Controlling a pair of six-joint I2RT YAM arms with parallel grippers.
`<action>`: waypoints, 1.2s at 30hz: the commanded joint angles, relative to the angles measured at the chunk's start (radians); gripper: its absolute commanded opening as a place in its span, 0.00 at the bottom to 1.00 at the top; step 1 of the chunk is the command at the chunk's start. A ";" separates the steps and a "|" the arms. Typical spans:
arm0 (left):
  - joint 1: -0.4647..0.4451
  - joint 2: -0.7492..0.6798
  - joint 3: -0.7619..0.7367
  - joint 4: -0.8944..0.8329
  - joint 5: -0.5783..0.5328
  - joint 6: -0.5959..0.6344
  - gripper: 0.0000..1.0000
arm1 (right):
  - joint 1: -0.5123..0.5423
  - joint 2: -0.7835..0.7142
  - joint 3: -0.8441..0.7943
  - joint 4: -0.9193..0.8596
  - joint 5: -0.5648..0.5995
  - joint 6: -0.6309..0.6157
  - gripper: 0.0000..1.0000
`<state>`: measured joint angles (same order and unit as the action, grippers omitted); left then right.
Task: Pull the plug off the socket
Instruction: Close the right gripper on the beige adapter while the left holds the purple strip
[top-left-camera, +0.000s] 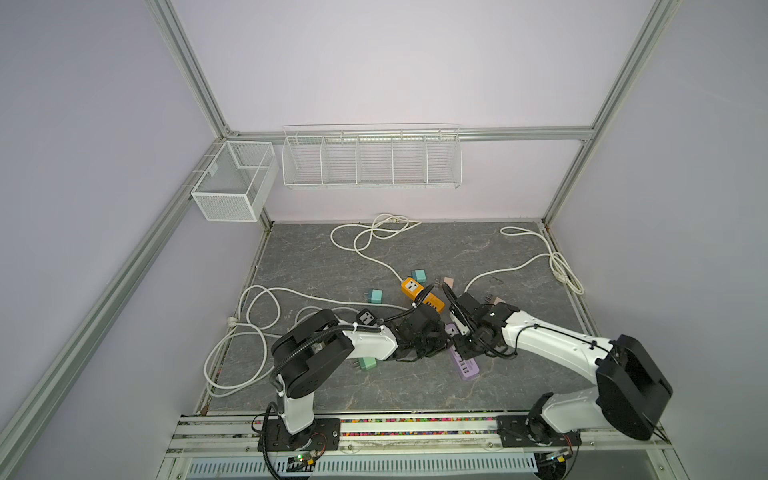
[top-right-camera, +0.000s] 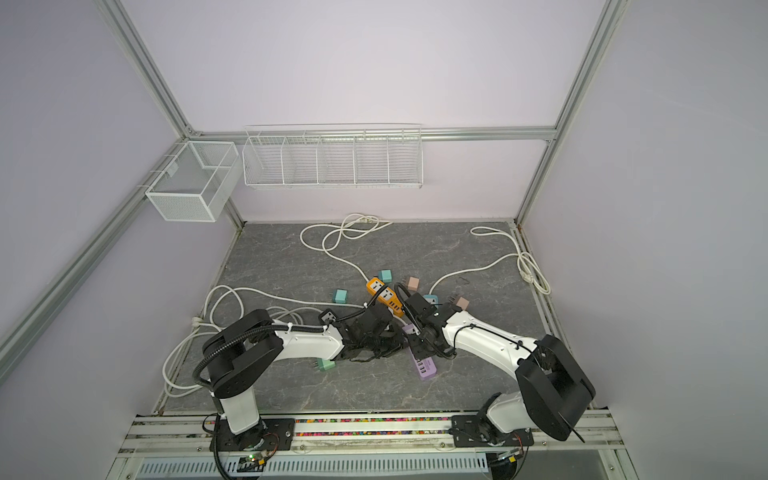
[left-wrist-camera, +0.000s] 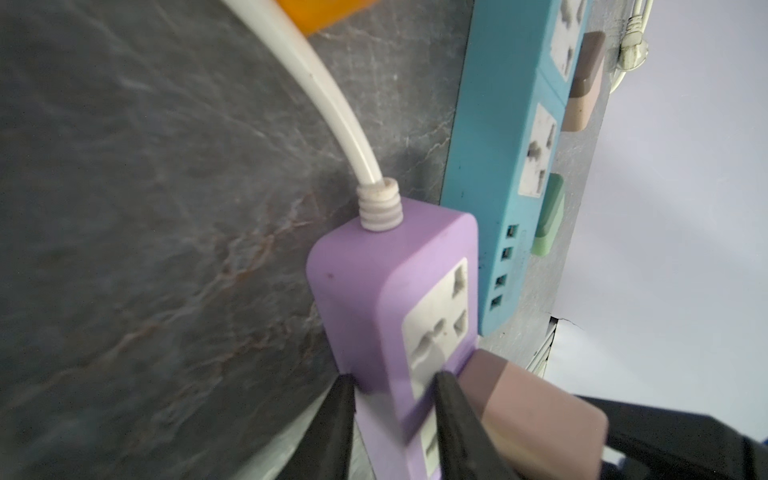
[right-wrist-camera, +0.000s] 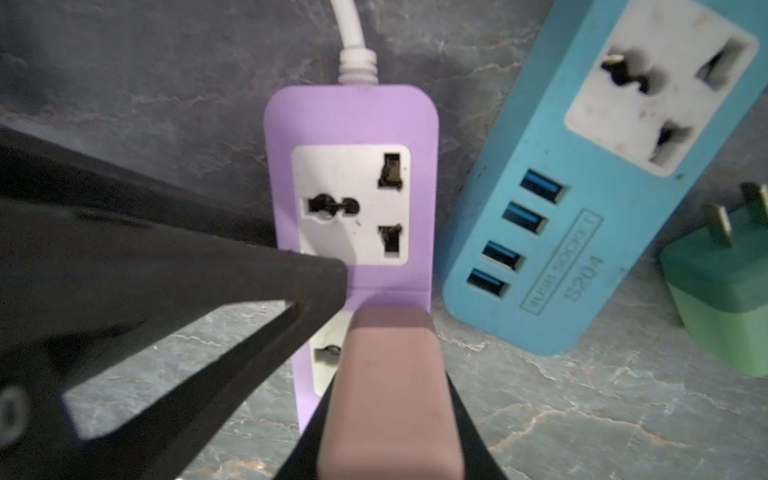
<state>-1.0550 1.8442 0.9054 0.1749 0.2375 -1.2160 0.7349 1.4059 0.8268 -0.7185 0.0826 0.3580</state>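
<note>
The socket is a purple power strip (left-wrist-camera: 374, 270) (right-wrist-camera: 353, 116) lying mid-table, its lower end showing in both top views (top-left-camera: 467, 368) (top-right-camera: 424, 368). My left gripper (left-wrist-camera: 395, 378) (top-left-camera: 432, 340) is part open at the strip, just below its first outlet. A pink-brown plug (left-wrist-camera: 532, 411) (right-wrist-camera: 390, 395) sits over the second outlet, with my right gripper (right-wrist-camera: 390, 386) (top-left-camera: 461, 345) shut on its sides. Whether its prongs are still inside I cannot tell. The left gripper's fingers (right-wrist-camera: 291, 282) lie right beside the plug. In both top views the grippers hide the plug.
A blue power strip (left-wrist-camera: 498, 124) (right-wrist-camera: 582, 208) lies against the purple one, a green plug (right-wrist-camera: 723, 291) beyond it. An orange strip (top-left-camera: 417, 293) lies behind the grippers. Loose teal (top-left-camera: 376, 296) and pink (top-left-camera: 449, 281) plugs and white cords (top-left-camera: 257, 316) lie around. Wire baskets (top-left-camera: 370, 158) hang on the back wall.
</note>
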 joint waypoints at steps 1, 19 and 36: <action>-0.019 0.036 -0.037 -0.127 0.024 0.019 0.33 | 0.003 -0.054 -0.004 0.079 -0.007 -0.012 0.21; -0.010 0.056 -0.046 -0.246 -0.002 0.067 0.32 | -0.049 -0.138 -0.043 0.099 -0.028 -0.007 0.18; -0.028 0.009 -0.032 -0.106 0.090 0.063 0.32 | 0.041 -0.052 -0.048 0.167 -0.013 0.041 0.14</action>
<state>-1.0595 1.8378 0.9047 0.1513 0.2893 -1.1645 0.7639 1.3453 0.7662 -0.6682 0.1005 0.3840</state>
